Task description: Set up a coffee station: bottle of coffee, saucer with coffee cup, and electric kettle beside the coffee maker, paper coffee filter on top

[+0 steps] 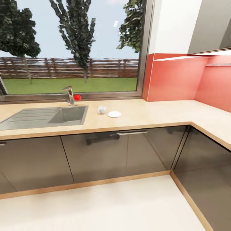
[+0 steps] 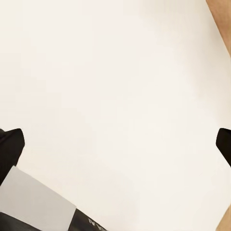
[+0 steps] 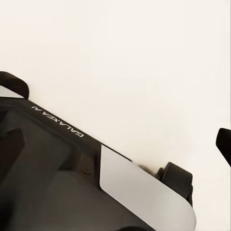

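Spread wide and holding nothing, the left gripper [image 2: 118, 139] is seen in the left wrist view as two black fingertips [image 2: 10, 144] at opposite edges, with pale cream floor [image 2: 120, 72] between them and a strip of wooden plinth [image 2: 222, 19] at one corner; part of the robot's grey and black base [image 2: 33, 207] is seen below. In the right wrist view one black fingertip [image 3: 224, 142] of the right gripper is seen at the edge over the same pale floor; whether that gripper is spread or pressed together cannot be told; the robot's dark base [image 3: 57, 178], lettered GALAXEA AI, lies beneath. In the head view the countertop [image 1: 154, 114] is seen under a window [image 1: 73, 48]; the coffee cup [image 1: 102, 109] stands just beside the saucer [image 1: 114, 114], not on it; both are near the steel sink [image 1: 38, 117] with its tap [image 1: 69, 95]; dark cabinets [image 1: 96, 154] are below and a red backsplash [image 1: 176, 78] behind.
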